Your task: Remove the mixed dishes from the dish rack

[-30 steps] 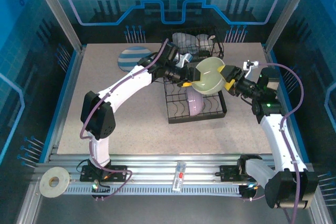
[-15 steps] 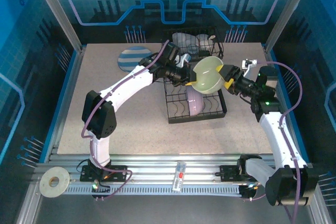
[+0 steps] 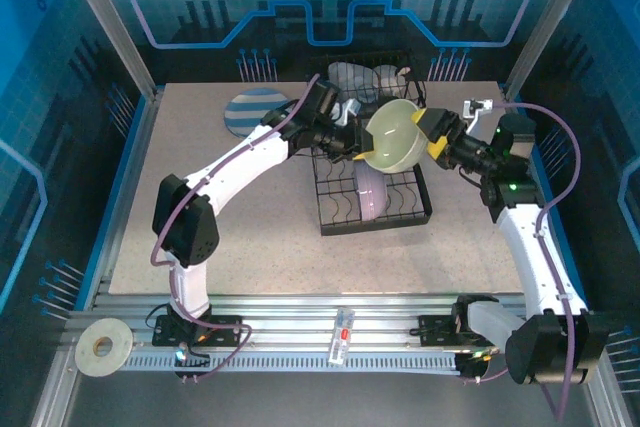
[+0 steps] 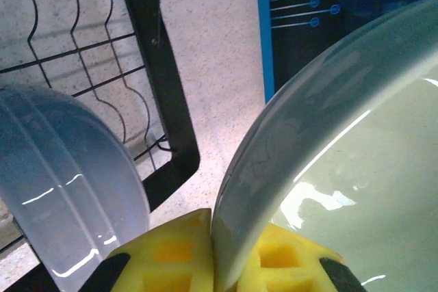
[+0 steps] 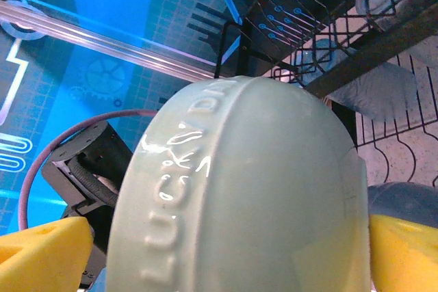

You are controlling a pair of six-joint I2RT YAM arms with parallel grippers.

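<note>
- Standing on the speckled beige tabletop [image 3: 200, 227], the black wire two-tier dish rack [image 3: 340, 215] sits at the far middle. Its upper grid basket [image 3: 400, 59] holds pale and clear dishes, too small to sort.
- Round blue-and-white striped plate [image 3: 255, 110]: flat on the tabletop, left of the rack and apart from it.
- Pale green glazed bowl [image 3: 393, 137]: tipped on edge in the air over the rack's lower tier, between the two grippers. The right wrist view shows raised lettering on its outer wall [image 5: 171, 203]: "LUC" reads, the rest I cannot make out. The inside is bare, glossy glaze [image 4: 356, 169].
- Lavender ribbed bowl [image 3: 370, 192]: on edge in the curved slots of the lower tier, under the green bowl and just beside the left fingers [image 4: 68, 189].
- Left gripper [image 3: 358, 152]: yellow pads pinched tight on the green bowl's rim [image 4: 213, 258].
- Right gripper [image 3: 437, 137]: jaws spread wide astride the bowl's side wall, with a gap showing at one pad.
</note>
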